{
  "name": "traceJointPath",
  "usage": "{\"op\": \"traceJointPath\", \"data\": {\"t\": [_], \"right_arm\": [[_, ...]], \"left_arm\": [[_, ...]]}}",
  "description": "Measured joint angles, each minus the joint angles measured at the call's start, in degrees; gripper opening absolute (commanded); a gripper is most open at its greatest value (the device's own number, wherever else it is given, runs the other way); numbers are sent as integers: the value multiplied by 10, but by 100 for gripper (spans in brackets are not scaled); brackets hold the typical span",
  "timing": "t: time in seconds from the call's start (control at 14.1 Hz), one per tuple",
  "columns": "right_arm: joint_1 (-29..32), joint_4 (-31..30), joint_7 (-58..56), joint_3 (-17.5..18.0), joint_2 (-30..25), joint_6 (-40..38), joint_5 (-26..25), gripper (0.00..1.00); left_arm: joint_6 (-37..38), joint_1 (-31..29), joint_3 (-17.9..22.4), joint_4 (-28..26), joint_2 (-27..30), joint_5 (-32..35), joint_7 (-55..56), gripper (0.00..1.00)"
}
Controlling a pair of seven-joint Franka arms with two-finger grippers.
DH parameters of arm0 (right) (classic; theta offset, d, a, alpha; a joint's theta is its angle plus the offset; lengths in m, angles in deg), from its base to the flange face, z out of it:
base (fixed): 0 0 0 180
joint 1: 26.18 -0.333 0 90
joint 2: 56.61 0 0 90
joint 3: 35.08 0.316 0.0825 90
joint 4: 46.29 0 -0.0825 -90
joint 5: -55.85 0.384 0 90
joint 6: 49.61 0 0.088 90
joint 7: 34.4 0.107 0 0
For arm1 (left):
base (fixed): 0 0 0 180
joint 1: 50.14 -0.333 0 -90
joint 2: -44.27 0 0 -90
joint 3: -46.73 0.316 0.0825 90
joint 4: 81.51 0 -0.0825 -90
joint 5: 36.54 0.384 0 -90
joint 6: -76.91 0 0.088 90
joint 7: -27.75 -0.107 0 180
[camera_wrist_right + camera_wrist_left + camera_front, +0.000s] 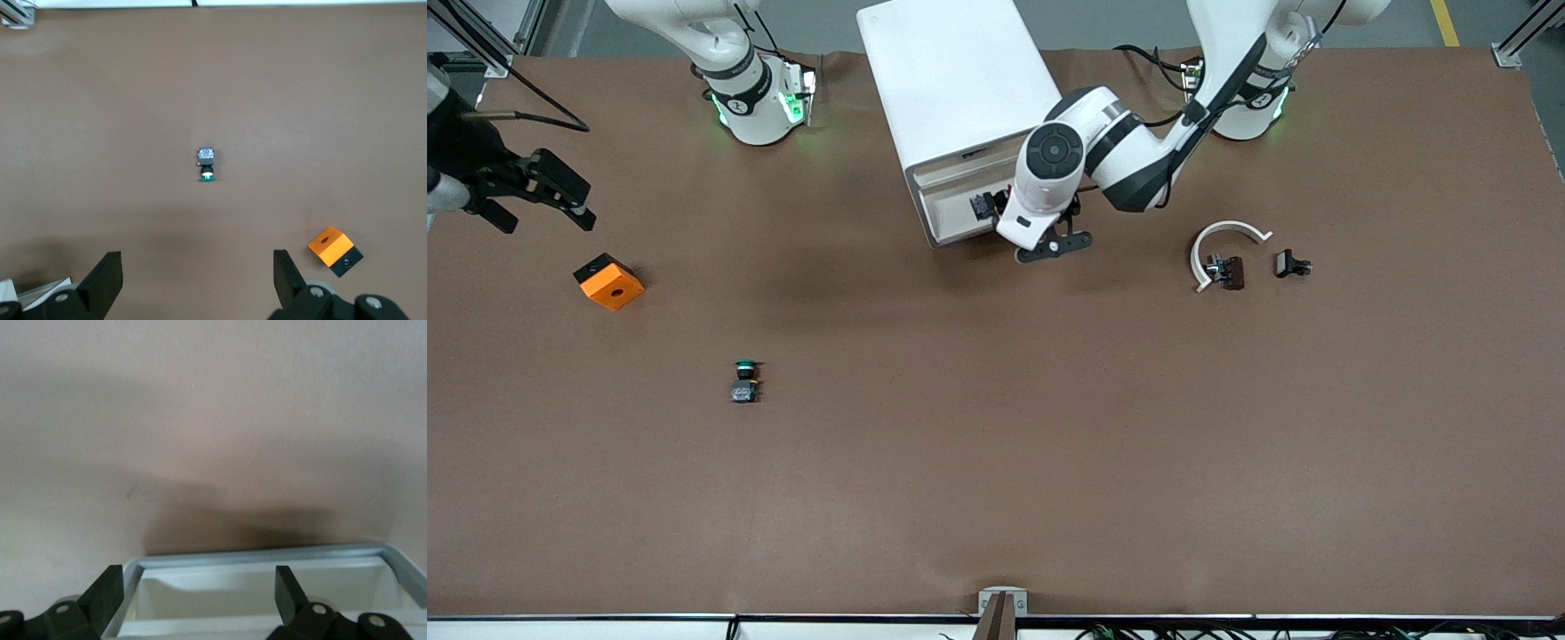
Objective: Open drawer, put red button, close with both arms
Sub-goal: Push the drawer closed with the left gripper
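Over the front lip of the drawer, pulled out of the white cabinet toward the front camera, hanging the left gripper with fingers spread wide and gripping nothing. Apparently lying inside that drawer, partly hidden by the left arm: the red button. Waiting well apart, over bare table toward the right arm's end, high above and off to one side of the orange cube: the right gripper, likewise gaping and empty. Likely closing next, pushing along the drawer's slide line, away from the front camera into the cabinet. Standing far nearer for that push: the left gripper.
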Motion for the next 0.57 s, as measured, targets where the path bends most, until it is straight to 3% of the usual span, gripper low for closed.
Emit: {"op": "traceJointPath", "data": {"t": [0.57], "right_arm": [[3, 68, -1, 3, 39, -40, -22, 100]], "left_arm": [[0, 1, -39, -8, -3, -64, 24, 100]]}}
